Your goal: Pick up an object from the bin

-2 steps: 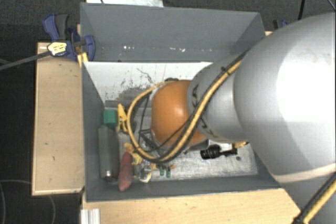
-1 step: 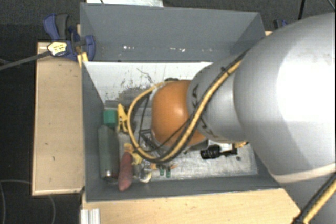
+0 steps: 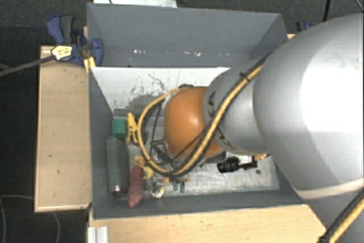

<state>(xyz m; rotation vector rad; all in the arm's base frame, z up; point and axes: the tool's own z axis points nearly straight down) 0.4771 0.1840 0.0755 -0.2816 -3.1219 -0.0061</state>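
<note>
A dark part of my gripper (image 3: 160, 152) shows under the left edge of the arm's orange cover, low over the bin's left half. Just left of it a grey cylinder with a green cap (image 3: 116, 163) lies along the left wall, cap toward the back. A reddish-brown oblong thing (image 3: 135, 186) lies beside the cylinder near the front left corner. A small pale thing (image 3: 157, 189) and small green bits (image 3: 180, 184) lie by the front wall, below the gripper.
A small black thing (image 3: 235, 165) lies on the bin floor at the right, close under the arm. The big grey arm and its orange cover with yellow and black cables hide the bin's middle and right. The walls stand close on the left and front.
</note>
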